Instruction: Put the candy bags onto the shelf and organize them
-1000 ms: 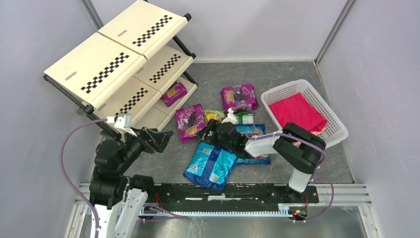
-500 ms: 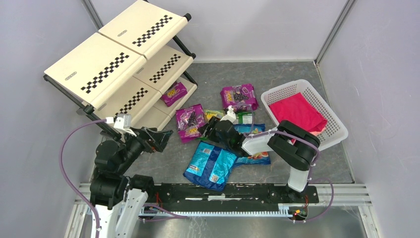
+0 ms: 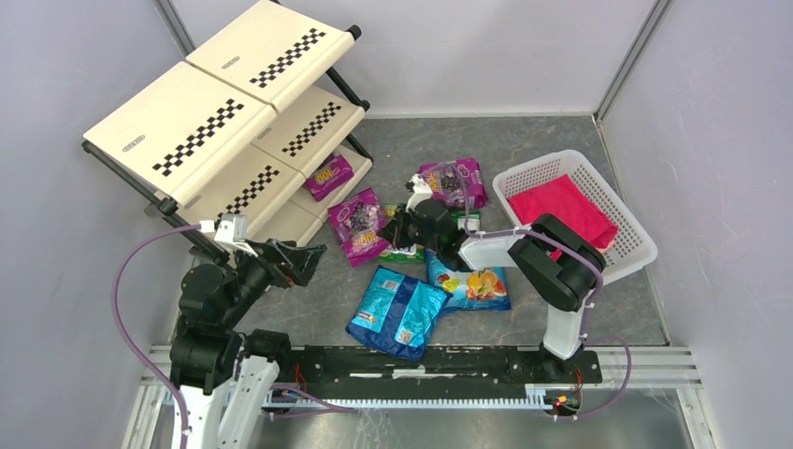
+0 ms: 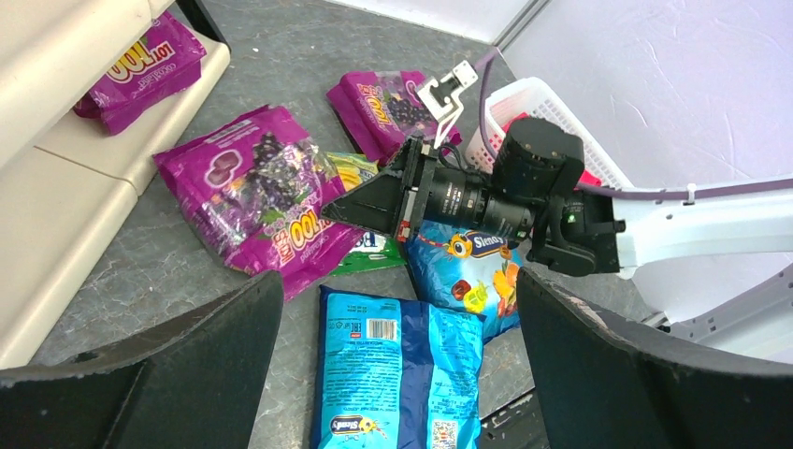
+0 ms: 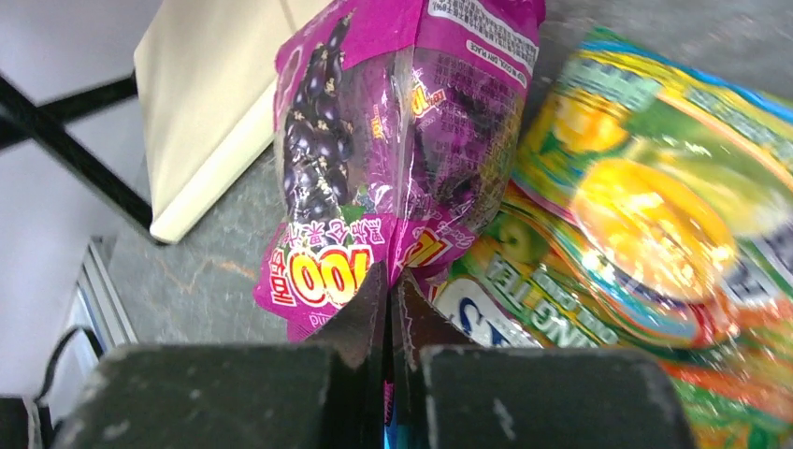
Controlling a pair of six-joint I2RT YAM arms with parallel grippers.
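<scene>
Nearest the arm bases, a large blue bag (image 3: 397, 313) lies flat on the counter (image 3: 533, 136). Just to its right a blue bag with fruit pictures (image 3: 472, 285) lies partly under the right arm. The left tool (image 3: 313, 263) hangs over bare counter near the foot of the shelf (image 3: 187, 105), its fingers wide apart and holding nothing. Further in, the right tool (image 5: 388, 313) has its fingers pressed together on the near edge of a purple grape bag (image 5: 374, 140), which creases upward from the pinch. Whether that bag is lifted clear of the counter I cannot tell. A green-yellow bag (image 5: 645, 196) lies against its right side. Beyond them a second purple bag (image 3: 454, 182) lies flat, and to its right stands a white basket (image 3: 628, 227) with a pink cloth (image 3: 561, 210) inside. Farthest off, on the left, a third purple bag (image 3: 329, 175) sits on the shelf's lowest tier.
</scene>
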